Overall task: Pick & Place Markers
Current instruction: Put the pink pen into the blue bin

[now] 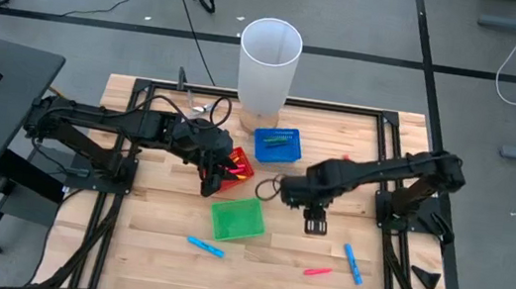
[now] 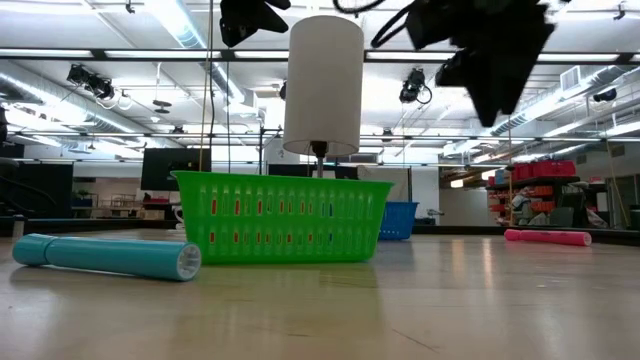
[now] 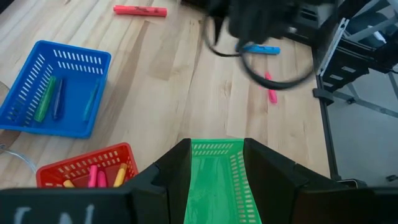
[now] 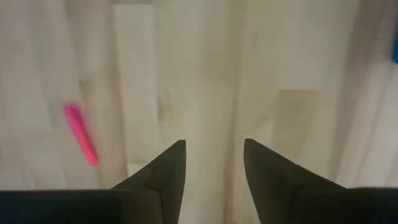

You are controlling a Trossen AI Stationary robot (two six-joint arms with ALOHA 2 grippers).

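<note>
Right fingers (image 4: 180, 163) spread above bare table (image 4: 205, 74)

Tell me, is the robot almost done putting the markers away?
Partly. Some markers already lie in the red basket and the blue basket. Nothing is in hand: the left gripper is open above the green basket, and the right gripper is open over bare wood. Left on the table: a pink marker and two blue markers.
</note>
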